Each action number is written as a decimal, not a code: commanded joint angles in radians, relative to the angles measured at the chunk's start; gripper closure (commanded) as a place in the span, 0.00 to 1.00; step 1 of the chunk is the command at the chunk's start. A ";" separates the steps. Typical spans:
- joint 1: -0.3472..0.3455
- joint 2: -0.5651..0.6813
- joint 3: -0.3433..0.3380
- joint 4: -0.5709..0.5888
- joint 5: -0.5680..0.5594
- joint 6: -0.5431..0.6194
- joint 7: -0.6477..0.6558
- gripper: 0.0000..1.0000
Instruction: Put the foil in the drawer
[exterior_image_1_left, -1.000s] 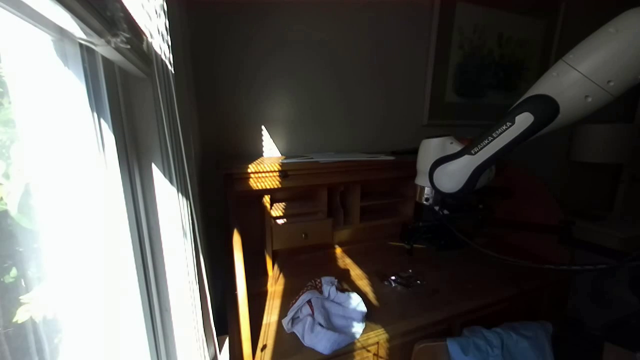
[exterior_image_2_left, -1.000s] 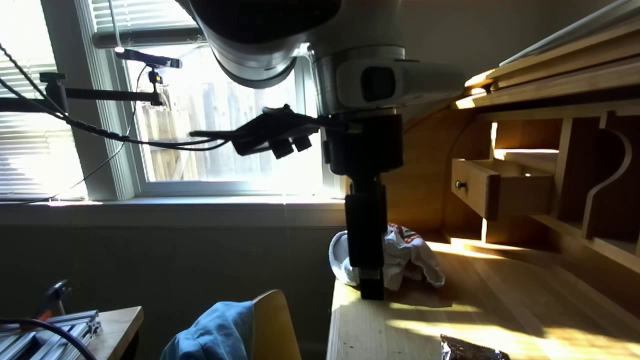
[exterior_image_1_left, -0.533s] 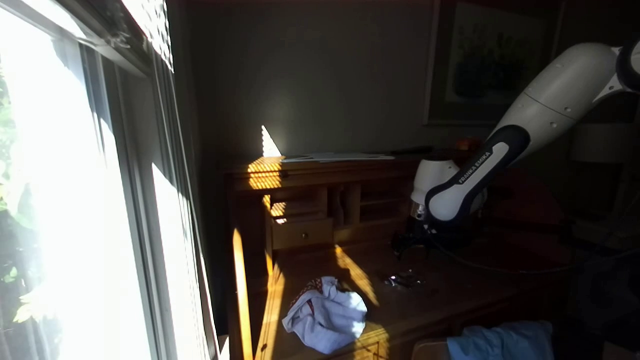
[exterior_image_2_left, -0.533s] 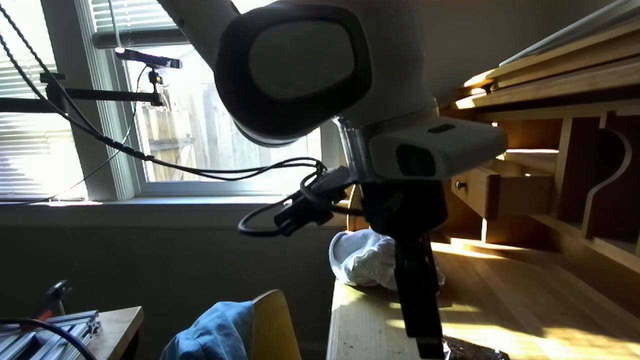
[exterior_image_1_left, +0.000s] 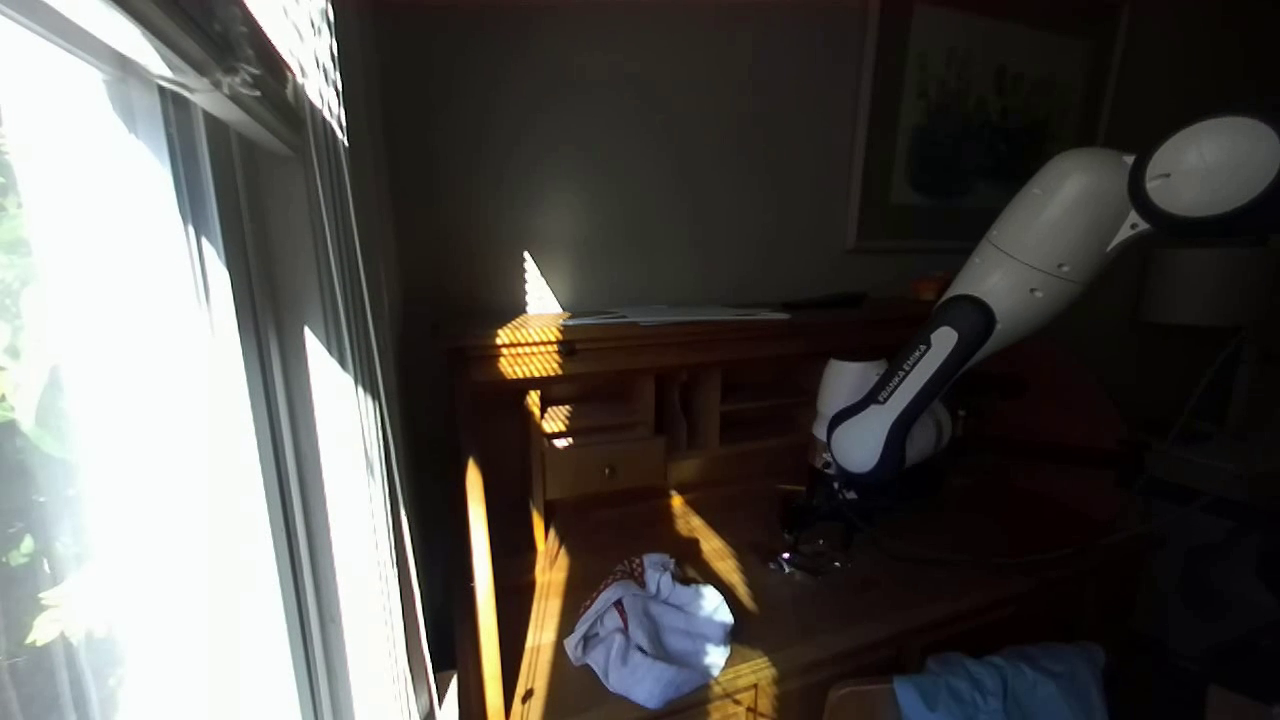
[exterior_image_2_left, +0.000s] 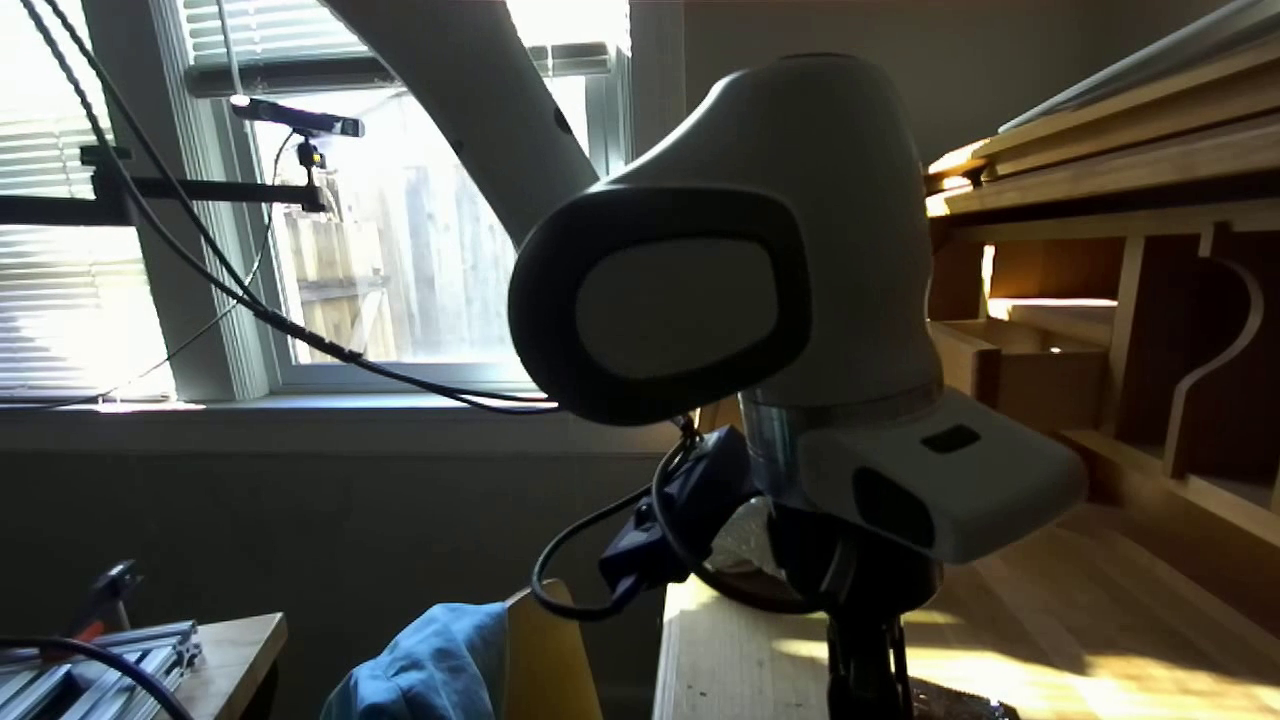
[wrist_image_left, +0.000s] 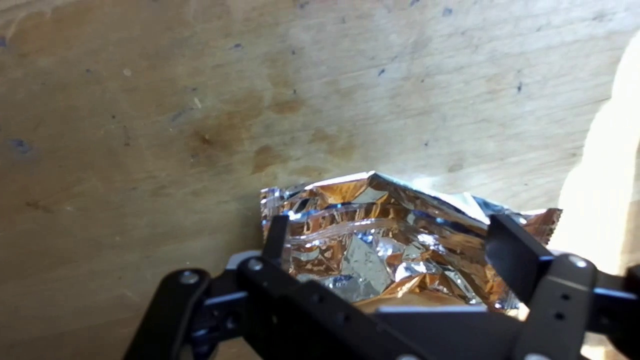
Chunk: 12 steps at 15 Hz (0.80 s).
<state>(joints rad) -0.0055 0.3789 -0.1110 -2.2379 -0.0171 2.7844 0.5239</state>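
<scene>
In the wrist view the black two-fingered hand (wrist_image_left: 387, 225) stood wide, its fingers (wrist_image_left: 507, 245) well apart, one near either end of a shiny, crinkled silver-and-copper foil packet (wrist_image_left: 370, 250). The packet lay on the pale, stained wooden surface (wrist_image_left: 150, 175), its crimped ends showing past the fingers — whether either finger touched it, I could not tell. A strip of bright sunlight (wrist_image_left: 610, 165) lit the surface just beside the packet's right end.

In an exterior view the packet sat nearer than, and to the right of, a small, round-knobbed wooden drawer (exterior_image_1_left: 575, 472). The drawer jutted from its slot in an exterior view, with the white-and-black robot arm (exterior_image_2_left: 860, 250) hiding part of its front. A rumpled white cloth (exterior_image_1_left: 665, 645) with a red pattern lay nearer and to the left of the packet — apart from it. At the near right a light-blue cloth (exterior_image_1_left: 1010, 680) was draped over a wooden chair (exterior_image_1_left: 860, 700); at the far side, white sheets of paper (exterior_image_1_left: 690, 315) lay flat on the top of the wooden desk (exterior_image_1_left: 700, 350).
</scene>
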 joint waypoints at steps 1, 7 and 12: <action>-0.017 0.066 0.025 0.060 0.100 -0.002 -0.091 0.00; -0.027 0.149 0.019 0.155 0.141 0.033 -0.136 0.00; -0.040 0.206 0.032 0.218 0.151 0.020 -0.175 0.00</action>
<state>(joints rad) -0.0262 0.5357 -0.0996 -2.0703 0.0904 2.7996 0.4044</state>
